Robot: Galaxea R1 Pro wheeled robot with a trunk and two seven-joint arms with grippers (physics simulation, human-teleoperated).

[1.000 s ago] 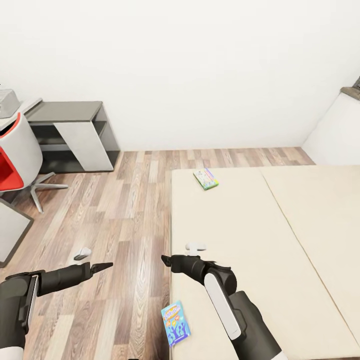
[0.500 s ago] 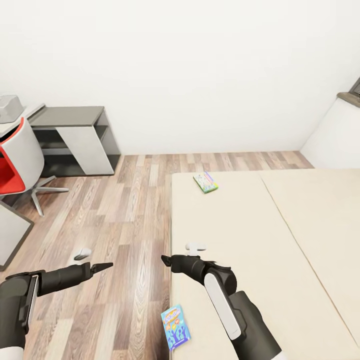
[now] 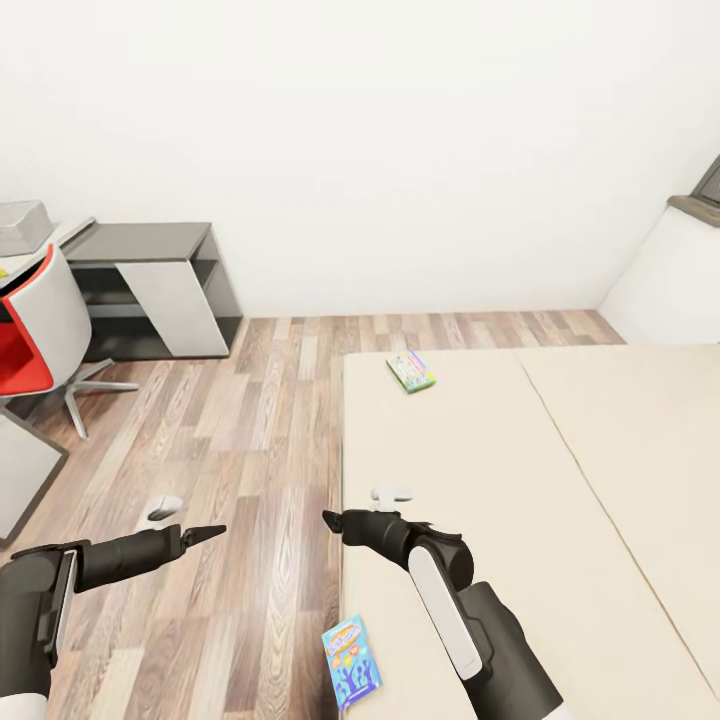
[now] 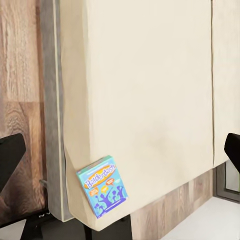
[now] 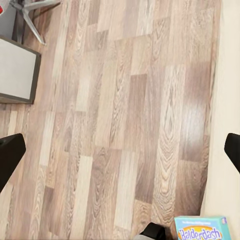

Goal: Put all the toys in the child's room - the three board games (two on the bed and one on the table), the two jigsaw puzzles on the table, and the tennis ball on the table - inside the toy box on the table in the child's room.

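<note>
- The left gripper (image 3: pixel 205 533) hangs over the wood-plank floor (image 3: pixel 250 430); in the left wrist view its two dark fingertips (image 4: pixel 10 152) stand wide apart at the frame's edges with nothing between them, so the jaws are open and empty
- The right gripper (image 3: pixel 335 520) sits at the near edge of the bed (image 3: pixel 480 480), jaws spread and empty, floor showing in the gap between them
- The small blue board game (image 3: pixel 350 663), lettered "Balderdash" (image 5: pixel 201 231), lies flat at the bed's corner, nearer the robot than either pair of jaws and just beside the right forearm
- The green-edged board game (image 3: pixel 411 371) lies flat on the mattress well beyond the right jaws, with bare mattress between them
- Far beyond the left jaws stand a red-and-white swivel chair (image 3: pixel 35 335) and a low dark grey unit with a white panel (image 3: pixel 155 290)
- The light grey toy box (image 3: pixel 22 226) is cut off by the frame's edge, its contents hidden; the lettering on the far game is too small to read
</note>
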